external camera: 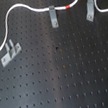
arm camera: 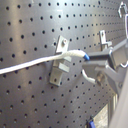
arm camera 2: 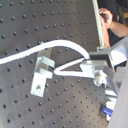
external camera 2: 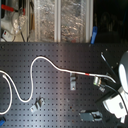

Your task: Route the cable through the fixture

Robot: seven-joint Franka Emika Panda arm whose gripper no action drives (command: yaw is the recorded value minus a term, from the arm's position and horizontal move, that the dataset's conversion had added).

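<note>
White cord: cable (external camera: 29, 7) lay along the worktop's (external camera: 69, 77) far edge in the first exterior view, looped at the first exterior view's left, crossed the middle clip (external camera: 53, 15), carried its red band (external camera: 68, 6) just past that clip.
Grey clips: three in the first exterior view — left clip (external camera: 9, 51) apart from the cable's run, middle clip touching it, right clip (external camera: 90, 9) beside a bend of cable.
Claw: pinched narrow on the cable (arm camera: 35, 64) in both wrist views, fingertips (arm camera: 100, 56) just beside a clip (arm camera: 59, 62); claw (arm camera 2: 92, 66) holding a folded loop (arm camera 2: 67, 67).
Arm pose: wrist low and pointing straight down over the worktop at the second exterior view's right, pale arm body (external camera 2: 120, 92) above the clip nearest that side (external camera 2: 98, 82).
Seating: could not tell whether the cable sat fully in the slot or only across the clip's face.
Step in hand: judged as drawing the cable into the clip by the claw.
Doing it well: keep the grip firm but near the clip, hold the cord level with the slot, pull gently along the clip's opening.
Risk: slack loop likely to spring out or snag on the clip's edge.
</note>
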